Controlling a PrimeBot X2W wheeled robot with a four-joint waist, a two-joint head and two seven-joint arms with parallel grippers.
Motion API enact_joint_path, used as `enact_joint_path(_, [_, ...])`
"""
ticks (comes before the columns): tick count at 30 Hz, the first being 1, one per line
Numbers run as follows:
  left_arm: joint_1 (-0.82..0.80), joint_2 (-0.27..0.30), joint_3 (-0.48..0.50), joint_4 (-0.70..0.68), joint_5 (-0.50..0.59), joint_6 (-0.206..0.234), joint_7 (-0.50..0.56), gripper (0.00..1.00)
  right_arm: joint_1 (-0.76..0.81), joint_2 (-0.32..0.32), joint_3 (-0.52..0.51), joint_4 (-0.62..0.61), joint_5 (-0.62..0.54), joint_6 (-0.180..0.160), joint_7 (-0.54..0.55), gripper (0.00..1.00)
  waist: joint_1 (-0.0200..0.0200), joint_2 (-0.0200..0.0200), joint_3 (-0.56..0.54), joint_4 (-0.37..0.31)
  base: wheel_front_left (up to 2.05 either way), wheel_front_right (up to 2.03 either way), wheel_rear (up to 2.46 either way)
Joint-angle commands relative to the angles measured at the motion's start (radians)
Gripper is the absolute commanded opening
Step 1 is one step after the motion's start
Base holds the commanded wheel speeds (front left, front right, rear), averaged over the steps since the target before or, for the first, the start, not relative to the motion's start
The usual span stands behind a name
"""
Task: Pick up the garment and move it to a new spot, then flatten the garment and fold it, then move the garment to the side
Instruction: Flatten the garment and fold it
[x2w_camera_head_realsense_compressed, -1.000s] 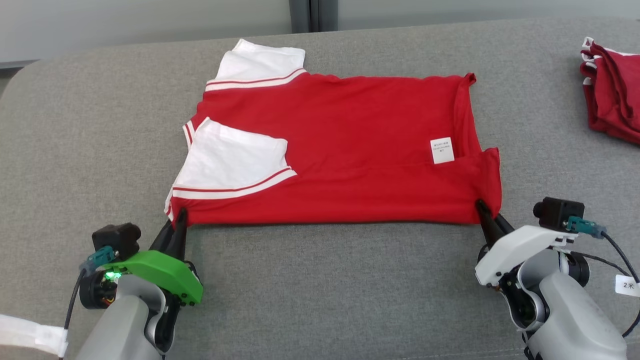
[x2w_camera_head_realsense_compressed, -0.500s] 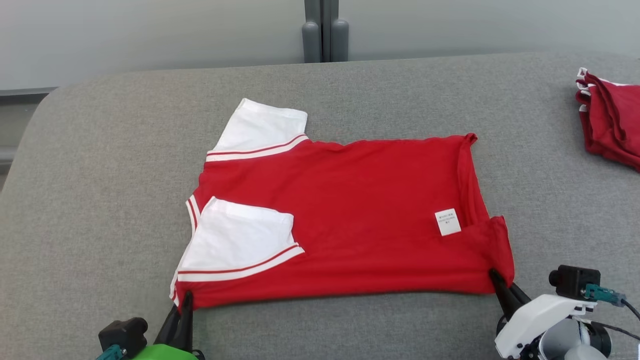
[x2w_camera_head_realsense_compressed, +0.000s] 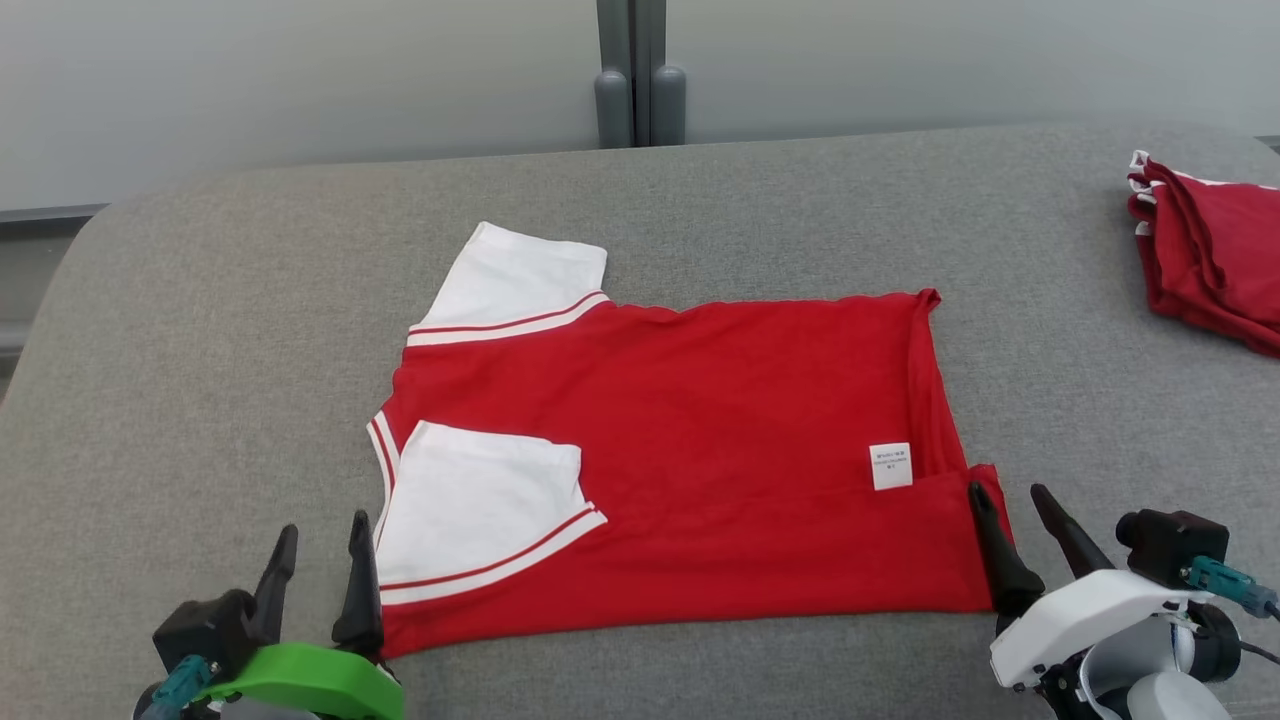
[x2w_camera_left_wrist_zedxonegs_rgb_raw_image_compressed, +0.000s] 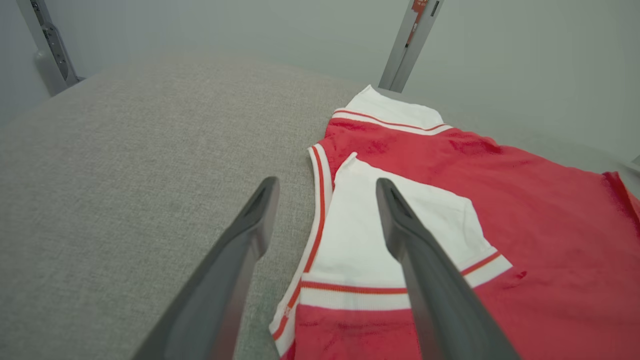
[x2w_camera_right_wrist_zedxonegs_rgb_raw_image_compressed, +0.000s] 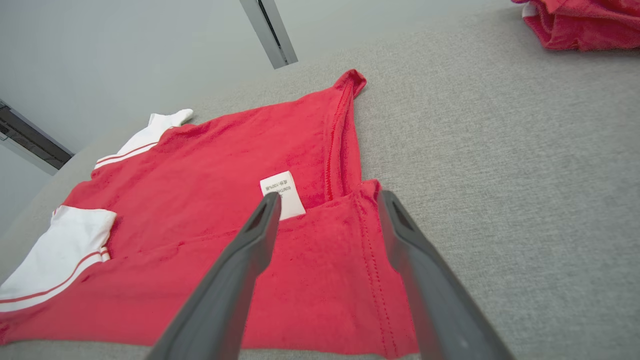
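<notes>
A grey woven surface (x2w_camera_head_realsense_compressed: 200, 400) with rounded corners fills the head view, backed by a plain pale wall (x2w_camera_head_realsense_compressed: 300, 80) with a grey post (x2w_camera_head_realsense_compressed: 640, 70) at 12 o'clock. The garment (x2w_camera_head_realsense_compressed: 720, 420), a red shirt with white, red-striped sleeves, lies flat at the centre, folded lengthwise, sleeves toward 9 o'clock and hem toward 3 o'clock. A second heap of red cloth (x2w_camera_head_realsense_compressed: 1210, 260) sits well apart at 2 o'clock. The left gripper (x2w_camera_head_realsense_compressed: 325, 525) at 7 o'clock and the right gripper (x2w_camera_head_realsense_compressed: 1008, 491) at 5 o'clock both have their jaws spread wide, grasping nothing. The left wrist view adds that one left finger hangs over the near white sleeve and the other over bare grey fabric; it also shows a red sticker (x2w_camera_left_wrist_zedxonegs_rgb_raw_image_compressed: 417, 6) on the post at 1 o'clock, its writing unreadable. The right wrist view shows the right fingers straddling the folded hem corner, with stitching visible along the edge. A white care label (x2w_camera_head_realsense_compressed: 890, 466) lies beside that corner; its print is too small to read.
</notes>
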Motion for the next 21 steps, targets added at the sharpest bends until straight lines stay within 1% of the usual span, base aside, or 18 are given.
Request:
enact_joint_path(1, [-0.022, -0.002, 0.018, -0.019, 0.030, 0.008, -0.003, 1.00, -0.018, 0.000, -0.001, -0.013, -0.024, 0.000, -0.023, 1.00, 0.0000, 0.0000, -0.004, -0.005, 0.00, 0.00, 0.00])
enact_joint_path(10, [-0.072, -0.021, 0.100, -0.117, 0.158, 0.015, -0.002, 1.00, -0.066, -0.001, -0.004, -0.064, -0.177, 0.000, -0.155, 1.00, 0.0000, 0.0000, -0.014, -0.019, 0.00, 0.00, 0.00])
enact_joint_path(16, [-0.081, -0.017, 0.131, -0.145, 0.222, 0.000, -0.002, 1.00, -0.085, 0.007, -0.020, -0.080, -0.233, 0.000, -0.191, 1.00, 0.0000, 0.0000, -0.024, -0.022, 0.00, 0.00, 0.00])
enact_joint_path(21, [-0.058, 0.002, 0.140, -0.134, 0.269, -0.012, -0.002, 1.00, -0.060, 0.018, -0.032, -0.094, -0.255, 0.000, -0.204, 1.00, 0.0000, 0.0000, -0.039, -0.020, 0.00, 0.00, 0.00])
